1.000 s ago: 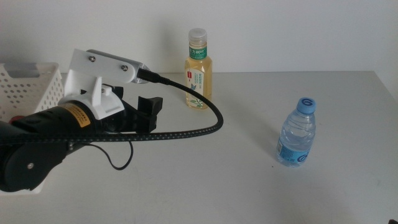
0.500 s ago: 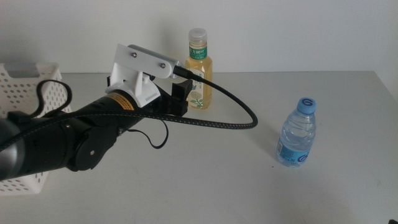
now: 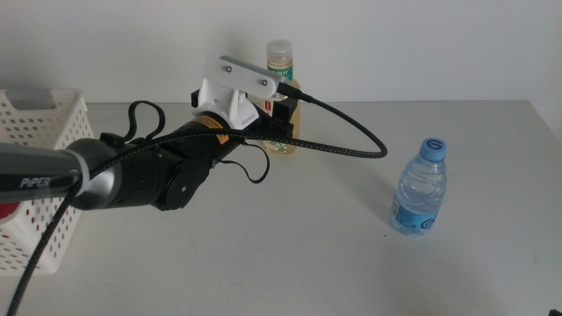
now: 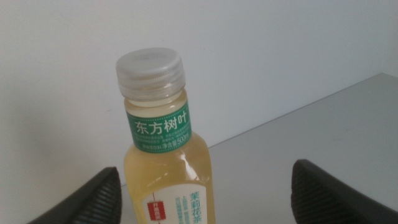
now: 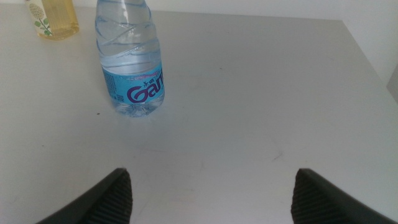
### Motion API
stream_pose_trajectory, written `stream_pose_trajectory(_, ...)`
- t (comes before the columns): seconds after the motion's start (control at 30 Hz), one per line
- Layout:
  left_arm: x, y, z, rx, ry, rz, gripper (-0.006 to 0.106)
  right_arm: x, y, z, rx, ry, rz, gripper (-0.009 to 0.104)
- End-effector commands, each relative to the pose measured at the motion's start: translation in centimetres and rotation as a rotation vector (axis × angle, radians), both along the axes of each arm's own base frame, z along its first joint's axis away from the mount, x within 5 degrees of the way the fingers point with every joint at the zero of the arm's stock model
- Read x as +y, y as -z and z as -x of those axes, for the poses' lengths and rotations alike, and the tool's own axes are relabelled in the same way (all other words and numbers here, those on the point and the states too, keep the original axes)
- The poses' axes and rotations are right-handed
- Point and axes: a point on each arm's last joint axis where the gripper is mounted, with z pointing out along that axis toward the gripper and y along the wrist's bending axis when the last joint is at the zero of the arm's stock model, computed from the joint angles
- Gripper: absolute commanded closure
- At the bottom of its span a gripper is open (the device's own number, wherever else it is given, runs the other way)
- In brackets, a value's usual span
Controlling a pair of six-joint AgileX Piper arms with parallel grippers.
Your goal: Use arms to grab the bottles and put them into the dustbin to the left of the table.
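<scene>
Left hand (image 4: 202, 186) wide open, holding nothing, flanking tea bottle (image 4: 165, 168). Judgement: centre bottle between jaws, advance lower onto body, close gently. Right hand (image 5: 211, 196) open, idle near water bottle (image 5: 132, 59).

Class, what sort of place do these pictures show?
Probably a robot test bench: a plain light-grey tabletop against a bare white wall, with a black robot arm and a white perforated plastic basket.

wall (image 3: 421, 44): plain white, behind the far table edge; lighting: even | other objects: none seen
</scene>
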Motion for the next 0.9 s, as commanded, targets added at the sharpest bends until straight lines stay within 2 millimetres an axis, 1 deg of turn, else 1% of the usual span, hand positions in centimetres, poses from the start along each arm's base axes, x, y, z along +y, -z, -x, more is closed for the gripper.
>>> stream_pose_trajectory(0.0, -0.3, -3.2, -0.8, -0.122, -0.016, 0.106, 0.007, -0.1, -0.9, 0.0, -0.092, 0.012, 0.007, 0.03)
stream_pose_trajectory(0.23, -1.3, -2.4, -3.2, -0.094, -0.036, 0.115, 0.007, -0.1, -0.9, 0.0, -0.092, 0.012, 0.007, 0.03)
stream_pose_trajectory(0.43, -1.5, -1.6, -5.0, -0.084, -0.056, 0.114, 0.007, -0.1, -0.9, 0.0, -0.092, 0.011, 0.007, 0.03)
stream_pose_trajectory(0.6, -1.5, -0.7, -6.2, -0.06, -0.068, 0.114, 0.007, -0.1, -0.9, 0.0, -0.092, 0.011, 0.007, 0.03)
stream_pose_trajectory(0.87, -2.1, 0.9, -7.8, -0.042, -0.069, 0.134, 0.007, -0.1, -0.9, 0.0, -0.092, 0.011, 0.007, 0.03)
